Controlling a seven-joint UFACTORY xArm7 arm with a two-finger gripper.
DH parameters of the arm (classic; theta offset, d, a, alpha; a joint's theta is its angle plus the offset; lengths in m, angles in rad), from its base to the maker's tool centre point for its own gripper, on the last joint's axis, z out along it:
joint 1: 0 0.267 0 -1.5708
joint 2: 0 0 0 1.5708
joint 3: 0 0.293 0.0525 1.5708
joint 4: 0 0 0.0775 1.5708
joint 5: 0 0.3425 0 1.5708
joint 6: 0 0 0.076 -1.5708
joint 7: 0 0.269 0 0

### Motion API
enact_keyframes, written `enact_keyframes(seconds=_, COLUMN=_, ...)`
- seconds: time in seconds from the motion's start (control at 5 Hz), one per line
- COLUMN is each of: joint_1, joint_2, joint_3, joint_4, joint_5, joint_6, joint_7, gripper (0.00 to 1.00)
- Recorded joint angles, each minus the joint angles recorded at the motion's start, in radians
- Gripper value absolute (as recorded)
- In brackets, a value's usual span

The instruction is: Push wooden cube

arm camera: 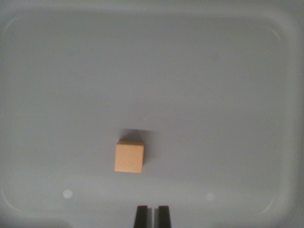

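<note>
A small light wooden cube (129, 156) sits on a white tray (228, 95), a little below and left of the wrist view's centre. My gripper (152, 216) shows at the bottom edge as two dark fingertips (141, 217) close together with only a thin gap between them and nothing held. The fingertips stand below and slightly to the wrist view's right of the cube, apart from it.
The tray's raised rim (285, 28) with rounded corners frames the whole view. Two faint pale spots (67, 194) mark the tray floor near the bottom. Bare tray floor spreads above and to both sides of the cube.
</note>
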Motion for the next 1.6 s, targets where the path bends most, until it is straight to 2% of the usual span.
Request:
enact_keyframes(seconds=1.0, joint_1=0.0008, joint_2=-0.001, joint_3=0.001, joint_4=-0.022, joint_5=-0.0017, joint_6=-0.021, joint_7=0.005, gripper=0.00)
enact_keyframes(seconds=1.2, joint_1=0.0015, joint_2=-0.001, joint_3=0.002, joint_4=-0.040, joint_5=-0.0030, joint_6=-0.038, joint_7=0.008, gripper=0.00)
enact_keyframes(seconds=1.4, joint_1=0.0015, joint_2=-0.001, joint_3=0.002, joint_4=-0.040, joint_5=-0.0030, joint_6=-0.038, joint_7=0.008, gripper=0.00)
enact_keyframes(seconds=1.6, joint_1=0.0024, joint_2=-0.001, joint_3=0.004, joint_4=-0.062, joint_5=-0.0047, joint_6=-0.060, joint_7=0.013, gripper=0.00)
